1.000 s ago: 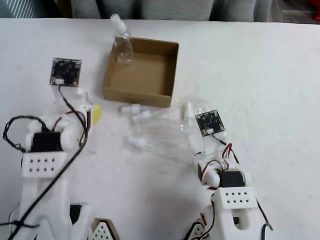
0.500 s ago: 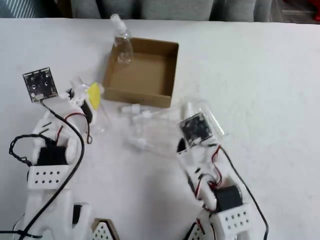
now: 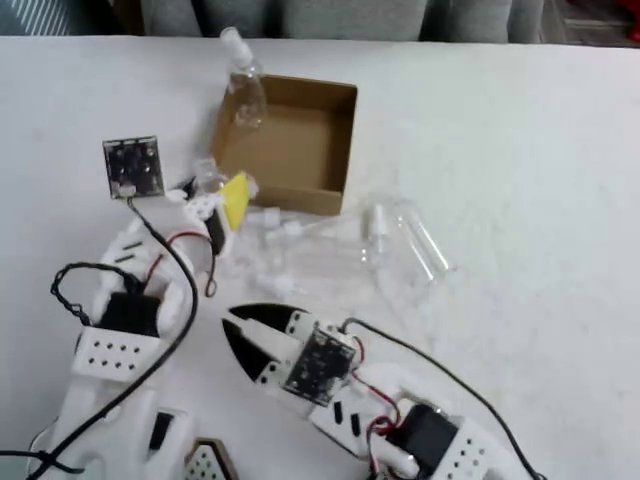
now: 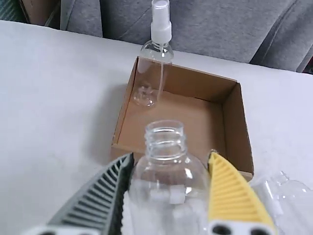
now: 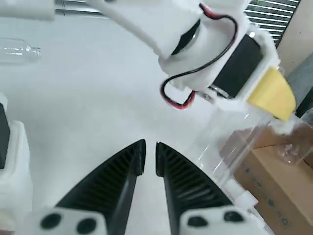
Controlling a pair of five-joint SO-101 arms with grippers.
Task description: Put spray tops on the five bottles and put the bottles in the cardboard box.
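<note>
My left gripper [image 4: 171, 169] is clamped on the shoulders of a clear, topless bottle [image 4: 165, 142], low centre in the left wrist view, just short of the cardboard box [image 4: 234, 122]. The bottle looks light, thin-walled and slick, so I'd grip the body below the neck, leaving the thread free. My right gripper [image 5: 149, 154] is empty, tips almost together, over the worktop [image 5: 73, 98].

The bottle [image 4: 166, 169] is clear glossy plastic, the box [image 4: 234, 117] matt brown cardboard, the table [image 3: 500, 130] matt white.
</note>
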